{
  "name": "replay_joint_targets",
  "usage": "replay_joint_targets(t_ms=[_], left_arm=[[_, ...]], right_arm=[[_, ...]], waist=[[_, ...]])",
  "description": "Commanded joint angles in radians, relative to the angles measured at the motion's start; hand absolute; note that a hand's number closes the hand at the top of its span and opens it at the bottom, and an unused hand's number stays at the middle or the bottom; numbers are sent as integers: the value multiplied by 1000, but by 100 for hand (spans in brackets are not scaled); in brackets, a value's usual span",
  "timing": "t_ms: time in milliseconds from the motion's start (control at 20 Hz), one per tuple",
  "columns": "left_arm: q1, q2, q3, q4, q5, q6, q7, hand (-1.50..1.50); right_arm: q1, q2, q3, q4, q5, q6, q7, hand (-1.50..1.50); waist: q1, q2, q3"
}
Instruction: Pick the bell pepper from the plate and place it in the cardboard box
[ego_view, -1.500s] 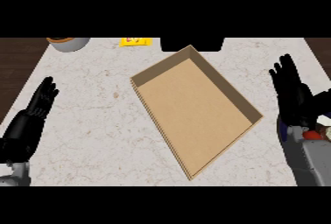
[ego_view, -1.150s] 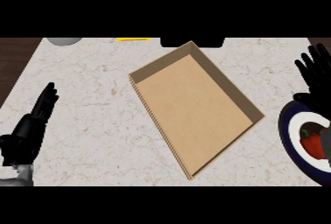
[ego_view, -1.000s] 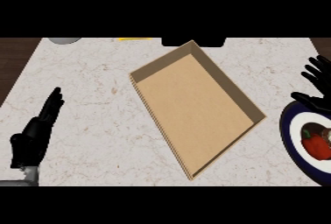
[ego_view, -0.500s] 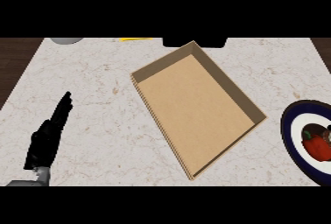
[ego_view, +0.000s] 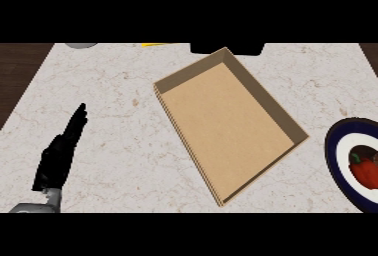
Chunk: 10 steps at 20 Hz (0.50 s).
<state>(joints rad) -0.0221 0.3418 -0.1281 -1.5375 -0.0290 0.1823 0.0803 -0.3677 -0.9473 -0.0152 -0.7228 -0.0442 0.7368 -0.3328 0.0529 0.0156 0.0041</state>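
The left hand (ego_view: 60, 150) is resting edge-on over the counter (ego_view: 111, 85) at the view's lower left, its fingers (ego_view: 76, 117) lying straight and together, gripping nothing. Judging by this pose, it is taking no part in the pick. The right hand is not showing in the view, so its fingers cannot be reported.

The cardboard box (ego_view: 229, 125) is lying open and empty well to the right of those fingertips, apparently waiting to receive the load. Farther right again, the bell pepper (ego_view: 365, 167) is sitting on the plate (ego_view: 338, 150), cut off by the view's edge. It is showing red and glossy, with a dark stem end.
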Motion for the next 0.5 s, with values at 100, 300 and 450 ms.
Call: replay_joint_targets(t_ms=[100,300,450], left_arm=[[2,3,14,25,-1,-11,-32,0],[-73,-48,3,80,-31,26,11,0],[-3,-34,15,20,-31,14,-1,0]], right_arm=[[-34,-52,169,18,180,159,-122,-150],[-118,0,224,80,250,135,-129,-150],[-138,14,248,108,296,122,-134,-150]], waist=[[-5,-2,0],[-25,-4,-2],[-30,-10,-3]])
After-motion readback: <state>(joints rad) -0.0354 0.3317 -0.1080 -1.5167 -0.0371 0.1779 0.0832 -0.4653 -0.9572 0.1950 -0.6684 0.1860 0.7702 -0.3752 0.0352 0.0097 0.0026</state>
